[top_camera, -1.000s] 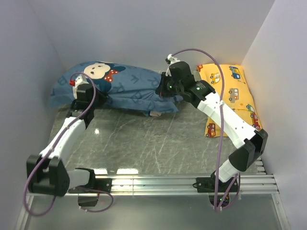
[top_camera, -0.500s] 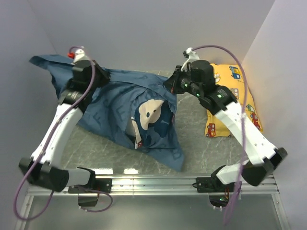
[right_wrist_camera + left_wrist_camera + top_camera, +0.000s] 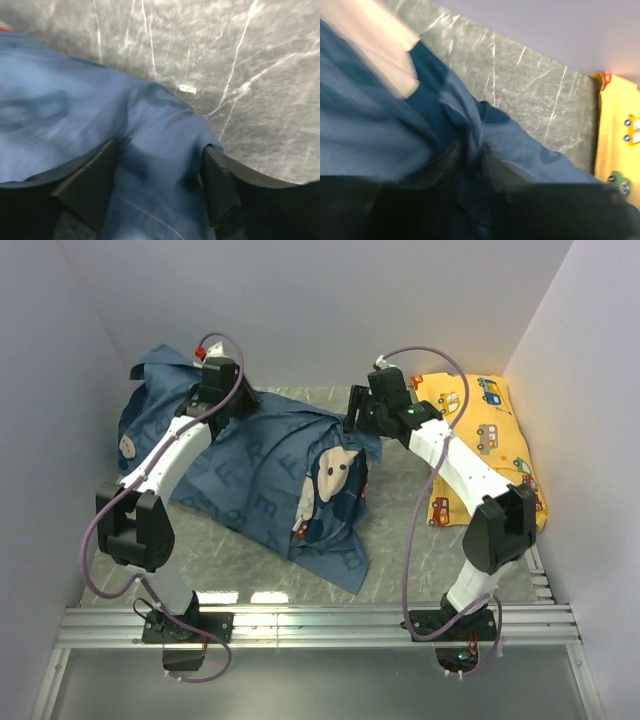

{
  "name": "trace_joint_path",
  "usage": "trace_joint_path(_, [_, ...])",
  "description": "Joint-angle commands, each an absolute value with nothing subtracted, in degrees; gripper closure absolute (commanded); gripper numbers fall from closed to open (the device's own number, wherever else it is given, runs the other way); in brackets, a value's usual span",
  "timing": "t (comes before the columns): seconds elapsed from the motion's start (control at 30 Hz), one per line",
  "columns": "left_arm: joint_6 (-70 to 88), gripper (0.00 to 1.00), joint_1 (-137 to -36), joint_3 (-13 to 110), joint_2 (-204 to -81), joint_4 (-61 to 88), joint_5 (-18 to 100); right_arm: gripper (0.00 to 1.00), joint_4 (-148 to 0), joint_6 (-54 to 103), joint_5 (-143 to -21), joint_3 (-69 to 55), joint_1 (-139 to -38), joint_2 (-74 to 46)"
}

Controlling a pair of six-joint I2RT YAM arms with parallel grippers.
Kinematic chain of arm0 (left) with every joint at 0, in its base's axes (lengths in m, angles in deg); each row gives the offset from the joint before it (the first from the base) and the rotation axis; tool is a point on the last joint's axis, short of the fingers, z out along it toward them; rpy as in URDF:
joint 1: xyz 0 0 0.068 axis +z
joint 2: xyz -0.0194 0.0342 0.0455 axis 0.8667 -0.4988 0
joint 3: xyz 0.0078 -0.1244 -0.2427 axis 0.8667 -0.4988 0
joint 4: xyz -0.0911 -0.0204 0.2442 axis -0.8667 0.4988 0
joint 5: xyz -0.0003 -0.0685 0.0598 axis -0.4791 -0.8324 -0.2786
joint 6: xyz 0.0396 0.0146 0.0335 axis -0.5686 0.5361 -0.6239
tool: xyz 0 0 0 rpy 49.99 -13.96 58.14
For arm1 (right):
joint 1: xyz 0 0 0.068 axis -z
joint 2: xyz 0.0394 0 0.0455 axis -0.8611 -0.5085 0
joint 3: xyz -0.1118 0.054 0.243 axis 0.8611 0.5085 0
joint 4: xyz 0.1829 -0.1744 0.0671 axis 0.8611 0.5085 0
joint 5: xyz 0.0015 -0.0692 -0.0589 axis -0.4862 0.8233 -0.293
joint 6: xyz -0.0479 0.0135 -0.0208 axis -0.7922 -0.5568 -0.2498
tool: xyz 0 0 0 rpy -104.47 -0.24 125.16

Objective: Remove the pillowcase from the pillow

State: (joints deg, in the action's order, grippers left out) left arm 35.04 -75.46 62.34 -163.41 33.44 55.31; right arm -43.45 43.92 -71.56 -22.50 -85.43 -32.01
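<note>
Half a second ago the left gripper (image 3: 232, 398) holds its corner of the pillowcase (image 3: 250, 475) high toward the back-left wall; now it sits further right, its arm folded at the elbow, and the raised blue peak has slumped; the right arm's elbow has drawn in from the near right; a second ago the case lay as a plump bundle along the back of the table (image 3: 400, 530). The pillowcase now hangs as a slack dusty-blue sheet strung between the two grippers, darker blue letters across it and a cream mouse face (image 3: 338, 468) on the right fold; its front corner trails down onto the table toward the near edge, well apart from the yellow pillow (image 3: 490, 440) at the right wall. In the left wrist view the dark fingers (image 3: 445, 167) stand narrow with a gathered fold of blue cloth pinched between them; in the right wrist view the fingers (image 3: 90, 182) stand wide open with blue cloth across the gap. A blurred pale patch (image 3: 380, 55) may be the pillow or a print; we cannot tell.
</note>
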Motion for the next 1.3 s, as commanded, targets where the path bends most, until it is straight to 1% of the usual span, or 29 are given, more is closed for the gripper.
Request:
trace_joint_path(0.0, [33.24,0.56,-76.07,69.23,-165.07,33.28,52.03,0.25,-44.22,44.31,-66.53,-22.08,-86.59,-24.89])
trace_joint_path(0.03, [32.97,0.44,-76.34,69.94,-164.9,32.93,52.21,0.22,-45.61,44.66,-65.89,-21.03,-86.59,-23.57])
trace_joint_path(0.07, [32.62,0.36,-76.43,71.25,-164.81,32.76,52.38,0.21,-46.41,44.84,-65.54,-18.84,-86.68,-21.04])
trace_joint_path(0.1, [31.92,0.24,-76.51,71.87,-164.55,32.49,52.3,0.21,-47.2,45.01,-64.75,-17.86,-86.59,-19.88])
trace_joint_path(0.13, [31.74,0.2,-76.6,72.57,-164.03,32.49,52.38,0.2,-47.82,45.28,-64.48,-17.24,-86.59,-18.83])
trace_joint_path(0.2, [30.95,0.15,-77.13,74.07,-163.41,33.28,52.65,0.2,-48.0,45.28,-65.0,-15.75,-86.68,-16.62])
trace_joint_path(0.3, [29.63,0.13,-79.4,72.59,-160.16,33.98,54.4,0.2,-49.31,45.37,-67.38,-13.03,-88.87,-14.42])
trace_joint_path(0.37, [30.06,0.12,-80.64,69.44,-157.17,34.25,56.77,0.19,-50.28,44.84,-64.93,-11.18,-92.72,-14.24])
trace_joint_path(0.43, [31.03,0.12,-83.53,66.62,-154.28,34.16,58.61,0.18,-51.16,44.93,-64.31,-10.47,-94.5,-15.55])
trace_joint_path(0.53, [31.73,0.11,-89.24,58.55,-151.46,32.58,62.3,0.18,-52.21,46.24,-65.01,-9.42,-95.73,-19.6])
trace_joint_path(0.6, [31.56,0.11,-93.28,56.59,-151.1,32.4,64.68,0.18,-53.79,46.68,-66.41,-8.28,-95.73,-21.53])
trace_joint_path(0.73, [31.91,0.1,-96.37,53.96,-153.64,34.25,67.59,0.19,-55.38,47.92,-66.5,-6.34,-95.73,-24.43])
trace_joint_path(0.87, [32.08,0.1,-97.96,52.19,-155.49,34.25,68.91,0.26,-57.49,48.0,-67.29,-2.65,-95.47,-23.65])
trace_joint_path(0.9, [32.26,0.1,-98.31,52.1,-155.93,34.6,69.52,0.42,-57.58,48.0,-67.38,-1.95,-95.38,-23.47])
trace_joint_path(0.93, [32.26,0.1,-98.4,52.19,-156.72,35.12,69.96,0.52,-57.75,48.09,-67.47,-0.9,-95.3,-23.21])
trace_joint_path(0.97, [32.26,0.1,-98.57,52.45,-157.25,36.0,70.48,0.61,-57.58,48.27,-67.21,-0.28,-95.12,-22.34])
trace_joint_path(1.0, [32.0,0.11,-99.01,52.72,-158.04,36.7,71.71,0.74,-57.58,48.79,-66.94,0.51,-95.12,-21.63])
trace_joint_path(1.03, [31.82,0.11,-99.1,53.07,-158.48,37.06,72.07,0.78,-58.28,49.14,-66.94,2.61,-94.86,-19.89])
trace_joint_path(1.13, [31.47,0.19,-99.45,53.16,-159.53,38.38,74.09,0.82,-59.86,49.94,-67.29,6.57,-94.59,-16.72])
trace_joint_path(1.2, [31.91,0.38,-99.54,53.86,-160.59,40.99,76.1,0.86,-59.78,50.03,-67.12,7.81,-94.59,-15.74])
trace_joint_path(1.23, [32.08,0.49,-99.54,55.17,-161.03,42.49,79.16,0.87,-59.86,50.03,-66.94,9.29,-94.5,-14.61])
trace_joint_path(1.27, [32.26,0.69,-99.45,55.96,-161.47,43.73,80.76,0.88,-60.04,50.2,-66.86,10.35,-94.07,-13.99])
